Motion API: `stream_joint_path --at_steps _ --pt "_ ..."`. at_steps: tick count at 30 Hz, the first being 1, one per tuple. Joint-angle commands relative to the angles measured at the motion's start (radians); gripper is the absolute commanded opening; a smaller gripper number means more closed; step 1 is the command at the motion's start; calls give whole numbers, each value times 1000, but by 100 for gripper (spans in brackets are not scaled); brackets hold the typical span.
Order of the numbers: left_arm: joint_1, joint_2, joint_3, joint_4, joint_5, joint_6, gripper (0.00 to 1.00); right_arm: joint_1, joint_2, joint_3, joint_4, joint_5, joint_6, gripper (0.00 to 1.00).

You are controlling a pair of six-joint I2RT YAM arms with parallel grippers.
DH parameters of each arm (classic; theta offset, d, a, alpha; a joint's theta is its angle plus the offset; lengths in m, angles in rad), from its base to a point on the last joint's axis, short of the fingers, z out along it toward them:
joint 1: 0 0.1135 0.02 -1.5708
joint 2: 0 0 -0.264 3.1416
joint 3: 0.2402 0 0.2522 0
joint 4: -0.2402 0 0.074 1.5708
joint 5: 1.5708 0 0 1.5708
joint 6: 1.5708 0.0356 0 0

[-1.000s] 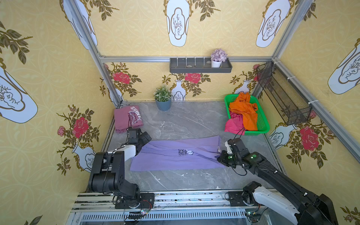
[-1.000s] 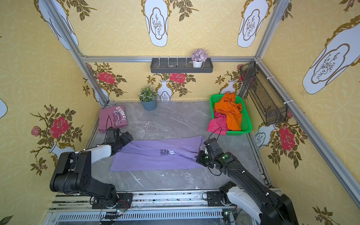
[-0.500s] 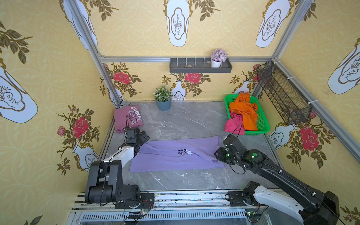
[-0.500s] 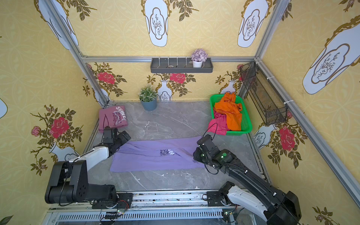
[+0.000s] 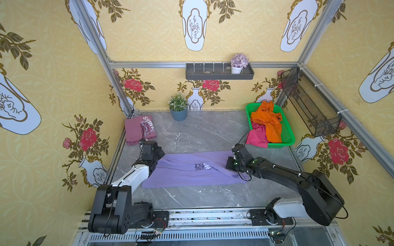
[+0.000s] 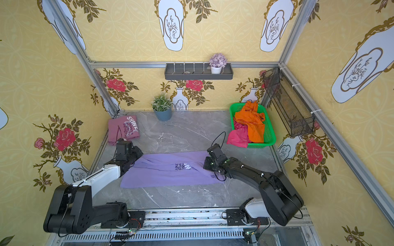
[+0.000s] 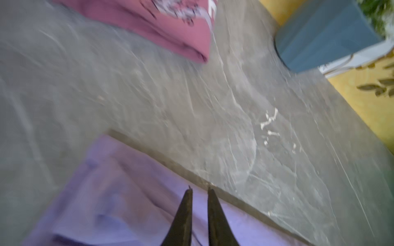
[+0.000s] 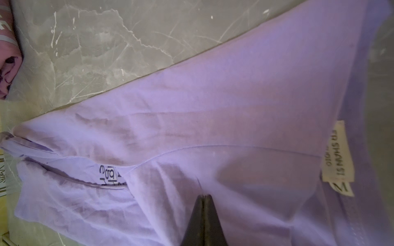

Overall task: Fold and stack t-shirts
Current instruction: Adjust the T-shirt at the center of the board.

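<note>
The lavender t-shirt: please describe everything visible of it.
The lavender t-shirt looks like soft knit. It lies flat on the grey table, folded lengthwise into a long, lightly wrinkled band. Dark print peeks out at the fold, and a cream neck label shows. The right gripper is shut, empty and hovering over the cloth. The left gripper sits over the opposite end's edge.

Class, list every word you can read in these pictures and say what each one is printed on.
"SHINE": white, on the mauve shirt; the dark lines under it are too small to read.
"you / brigh / ther": cut-off dark print on the lavender shirt; a fold hides the rest.
"SHUN ST", roughly: on the lavender shirt's neck label; its other marks are blurred.
No other text shows.
</note>
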Motion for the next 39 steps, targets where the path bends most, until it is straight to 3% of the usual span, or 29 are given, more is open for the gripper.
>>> stream_joint_path --at_steps 1,4,8,14,17,21,23,25,26,27,28,29,31,33,34,39 --pt "-4 78 -45 189 74 -46 9 -27 14 -58 154 -44 -2 0" --pt "-6 140 -58 249 66 -41 1 -63 14 -119 169 -68 -2 0" --pt "17 162 3 107 -35 -45 0 -79 -17 -154 137 -61 1 0" --pt "99 23 5 -144 -267 -91 0 -146 -61 -179 79 -58 -21 0" --pt "154 -10 -8 -161 -237 -74 0 -156 -75 -170 79 -70 -29 0" --pt "161 -29 -4 -137 -193 -51 0 -155 -103 -89 30 -80 -48 0" --pt "161 -60 -5 -81 -113 -39 43 -151 -133 -36 -19 -72 -66 25" --pt "155 -67 34 -70 -64 -13 74 -148 -162 -9 -47 -70 -64 32" --pt "149 -71 56 -60 -35 2 84 -147 -170 -10 -51 -71 -57 25" --pt "141 -80 76 -53 -18 10 87 -146 -169 -19 -48 -76 -49 7" --pt "130 -92 86 -35 3 17 87 -147 -165 -34 -41 -78 -40 0" --pt "110 -101 97 -10 14 18 80 -143 -155 -62 -20 -85 -32 0" --pt "62 -99 115 21 13 46 36 -142 -130 -123 43 -113 -7 0" --pt "20 -58 127 55 42 61 10 -140 -101 -162 100 -159 23 0" --pt "-3 -30 134 62 38 68 2 -129 -93 -181 124 -178 46 0" --pt "-30 93 127 88 30 113 0 -89 -82 -280 131 -143 129 0"
